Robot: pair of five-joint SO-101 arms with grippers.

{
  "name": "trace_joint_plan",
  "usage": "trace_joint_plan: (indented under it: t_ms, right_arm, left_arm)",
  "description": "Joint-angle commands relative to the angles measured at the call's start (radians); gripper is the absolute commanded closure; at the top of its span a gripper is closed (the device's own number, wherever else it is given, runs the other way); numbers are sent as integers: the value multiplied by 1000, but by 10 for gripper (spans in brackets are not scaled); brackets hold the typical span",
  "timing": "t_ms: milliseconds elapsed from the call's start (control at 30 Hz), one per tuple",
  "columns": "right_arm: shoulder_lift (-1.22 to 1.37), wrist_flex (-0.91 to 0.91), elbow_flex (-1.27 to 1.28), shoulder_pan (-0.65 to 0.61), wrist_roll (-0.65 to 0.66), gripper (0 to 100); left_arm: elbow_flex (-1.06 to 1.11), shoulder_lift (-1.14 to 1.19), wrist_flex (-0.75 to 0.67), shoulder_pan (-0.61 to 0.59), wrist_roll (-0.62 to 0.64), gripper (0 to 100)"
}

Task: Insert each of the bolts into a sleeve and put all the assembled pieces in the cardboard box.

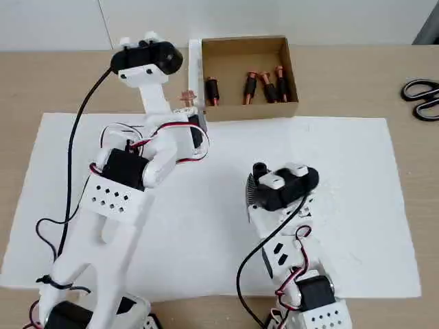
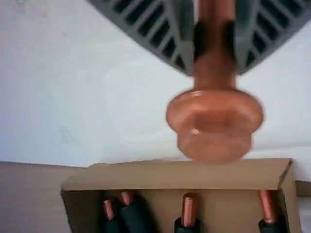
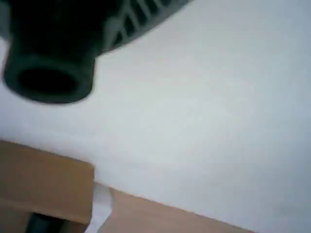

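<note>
My left gripper point(image 1: 193, 112) sits just left of the cardboard box point(image 1: 238, 42), shut on a copper bolt point(image 1: 186, 97). In the left wrist view the bolt point(image 2: 214, 121) points its flanged head toward the box wall point(image 2: 175, 174), gripped between the grey fingers point(image 2: 146, 24). Inside the box lie several assembled pieces point(image 1: 250, 86), copper bolts in black sleeves point(image 2: 187, 218). My right gripper point(image 1: 258, 184) is over the white sheet near the table's middle, shut on a black sleeve point(image 1: 259, 169). The sleeve's open end point(image 3: 48, 80) faces the box corner point(image 3: 46, 182).
A white paper sheet point(image 1: 206, 233) covers most of the wooden table point(image 1: 357, 75). Black-handled scissors point(image 1: 422, 96) lie at the far right edge. The right half of the sheet point(image 1: 357, 192) is bare.
</note>
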Motion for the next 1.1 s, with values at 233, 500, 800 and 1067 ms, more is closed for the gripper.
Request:
trace_joint_plan:
  t_ms: [233, 500, 800, 1067]
  right_arm:
    - [-22, -5, 8, -4, -80, 994]
    - [-22, -5, 8, -62, -80, 994]
    - [-22, 10, 8, -179, -80, 994]
    - [-22, 27, 8, -183, -84, 994]
  left_arm:
    - [56, -420, 9, 26, -20, 994]
    - [357, -583, -183, 61, -18, 994]
    - [550, -608, -322, 144, -18, 994]
    - [596, -605, -333, 184, -18, 994]
